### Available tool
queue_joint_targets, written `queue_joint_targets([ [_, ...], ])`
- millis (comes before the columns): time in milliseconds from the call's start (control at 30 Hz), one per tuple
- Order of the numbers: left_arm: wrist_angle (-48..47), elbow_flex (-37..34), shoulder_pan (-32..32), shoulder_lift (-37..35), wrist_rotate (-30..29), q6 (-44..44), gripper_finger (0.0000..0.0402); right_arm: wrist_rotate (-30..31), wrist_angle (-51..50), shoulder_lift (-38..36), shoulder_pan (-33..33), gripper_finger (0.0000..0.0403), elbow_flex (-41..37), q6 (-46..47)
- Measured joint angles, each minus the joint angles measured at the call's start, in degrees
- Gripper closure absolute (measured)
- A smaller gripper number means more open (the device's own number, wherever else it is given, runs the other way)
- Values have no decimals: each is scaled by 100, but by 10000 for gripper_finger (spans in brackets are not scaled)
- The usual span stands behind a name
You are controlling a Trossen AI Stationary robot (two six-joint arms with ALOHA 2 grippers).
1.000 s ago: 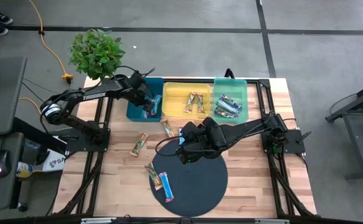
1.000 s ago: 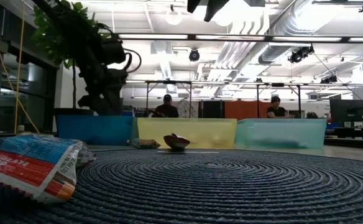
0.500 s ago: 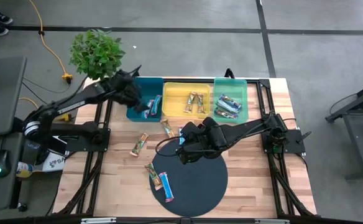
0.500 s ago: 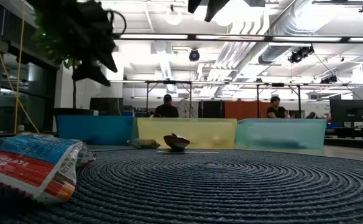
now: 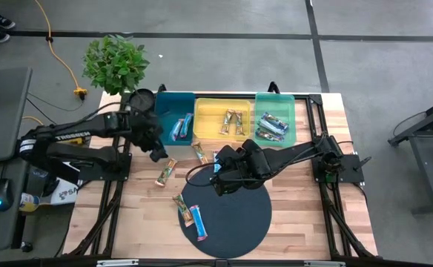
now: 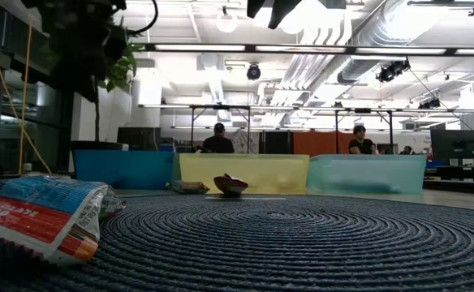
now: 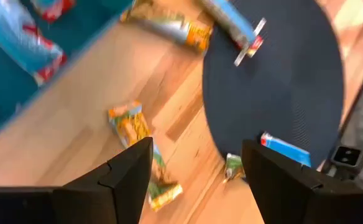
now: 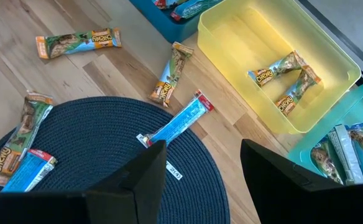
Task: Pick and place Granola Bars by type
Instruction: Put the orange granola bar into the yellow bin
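Loose bars [image 5: 166, 172] are scattered at the six o'clock side of the trays [image 5: 231, 119]; others are already sorted. The left gripper [image 7: 194, 171] is spread empty over a tan bar [image 7: 132, 124]. The right gripper [image 8: 200, 168], likewise spread, is hung above a blue bar [image 8: 175, 127]. A crinkly wrapper could be pinched off-centre and slipped.
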Motion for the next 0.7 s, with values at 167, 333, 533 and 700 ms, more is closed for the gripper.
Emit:
queue_joint_targets([
  [167,-275,-2,-763,124,-790,-890,160,0,2,0,0,212,0,6],
  [333,-510,-2,-1316,420,-1310,-1636,160,-1,2,0,0,212,0,29],
  [533,-595,-2,-1905,984,-1800,-2102,160,-123,-107,-1,33,212,2,169],
  [700,-572,-2,-2140,1416,-2038,-2222,160,39,-538,-257,327,212,2,599],
])
